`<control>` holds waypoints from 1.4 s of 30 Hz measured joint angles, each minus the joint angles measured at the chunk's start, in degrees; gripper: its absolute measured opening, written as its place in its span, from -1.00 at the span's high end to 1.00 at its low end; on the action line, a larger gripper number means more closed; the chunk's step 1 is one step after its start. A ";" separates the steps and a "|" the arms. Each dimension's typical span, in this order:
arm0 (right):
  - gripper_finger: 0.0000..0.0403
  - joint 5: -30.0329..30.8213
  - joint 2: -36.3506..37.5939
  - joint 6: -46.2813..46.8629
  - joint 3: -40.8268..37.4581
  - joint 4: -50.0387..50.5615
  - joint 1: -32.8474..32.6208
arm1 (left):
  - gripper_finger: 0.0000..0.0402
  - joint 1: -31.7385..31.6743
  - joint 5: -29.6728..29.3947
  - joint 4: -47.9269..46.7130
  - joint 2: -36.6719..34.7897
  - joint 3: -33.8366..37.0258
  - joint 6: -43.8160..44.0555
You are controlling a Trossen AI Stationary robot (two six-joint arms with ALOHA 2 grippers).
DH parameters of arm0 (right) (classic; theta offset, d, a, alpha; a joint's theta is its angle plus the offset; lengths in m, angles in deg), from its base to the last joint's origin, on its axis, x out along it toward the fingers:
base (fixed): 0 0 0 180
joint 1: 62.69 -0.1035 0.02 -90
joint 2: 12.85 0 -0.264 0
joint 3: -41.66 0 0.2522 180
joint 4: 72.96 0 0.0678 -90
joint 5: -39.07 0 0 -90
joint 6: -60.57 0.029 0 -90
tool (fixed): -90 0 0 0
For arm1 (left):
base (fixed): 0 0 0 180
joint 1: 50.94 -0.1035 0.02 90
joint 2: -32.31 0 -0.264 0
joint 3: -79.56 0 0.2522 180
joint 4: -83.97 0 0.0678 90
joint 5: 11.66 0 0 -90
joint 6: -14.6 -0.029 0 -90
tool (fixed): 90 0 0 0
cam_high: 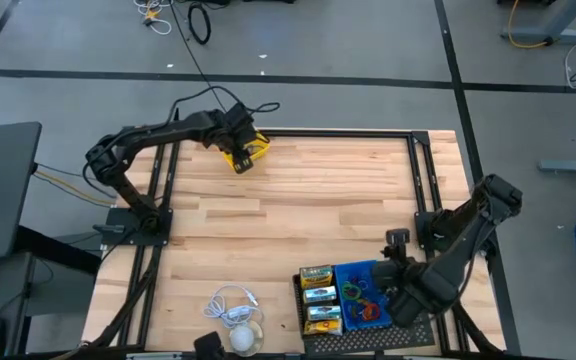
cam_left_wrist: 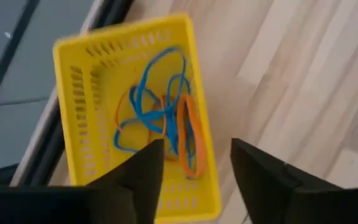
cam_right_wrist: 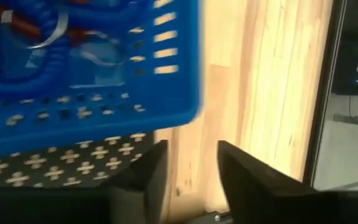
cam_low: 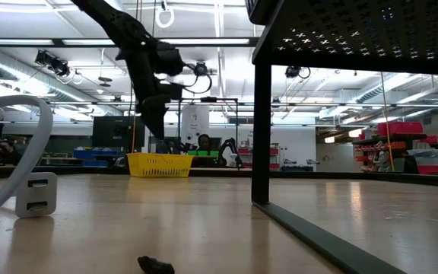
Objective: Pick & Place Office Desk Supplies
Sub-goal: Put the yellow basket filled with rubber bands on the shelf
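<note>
Bands (cam_left_wrist: 166, 118), blue + orange, lie inside yellow basket (cam_high: 245, 152) at upper centre of high view, likely drop-off bin. Left gripper (cam_left_wrist: 194, 171) hovers over it, fingers parted, empty. Right gripper (cam_right_wrist: 188, 165) lower right beside blue bin (cam_high: 363, 295), fingers apart, nothing held. Crayon boxes (cam_high: 319, 297) sit on black tray (cam_high: 420, 335).

My matt dark fingers (cam_left_wrist: 142, 180) hang over a slotted yellow plastic basket (cam_left_wrist: 79, 81); under it, pale, smooth wooden table (cam_high: 328, 190).
</note>
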 joint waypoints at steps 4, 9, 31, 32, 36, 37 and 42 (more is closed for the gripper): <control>0.07 -0.08 1.26 -2.68 0.00 0.09 3.02 | -0.21 -1.46 -0.02 0.98 2.47 0.00 -0.31; -0.08 0.19 4.49 -5.18 0.19 0.09 6.78 | -0.41 -3.45 0.31 3.08 5.42 0.00 -0.11; -0.09 7.52 13.02 -18.96 5.44 0.08 15.97 | -0.28 -3.01 3.89 0.52 9.90 -3.93 -1.16; -0.09 7.48 13.00 -19.21 5.44 0.07 16.23 | -0.28 -2.74 3.81 0.43 9.90 -4.46 -1.37; -0.09 7.52 13.00 -19.42 5.44 0.09 16.60 | -0.29 -1.08 0.61 0.87 9.88 -6.14 -2.16; -0.09 7.51 13.00 -19.42 5.44 0.09 16.59 | -0.29 -0.73 -0.42 1.03 9.89 -6.14 -2.61; -0.09 7.46 13.00 -19.49 5.44 0.09 16.56 | -0.29 0.06 -2.24 0.85 10.38 -6.11 -2.78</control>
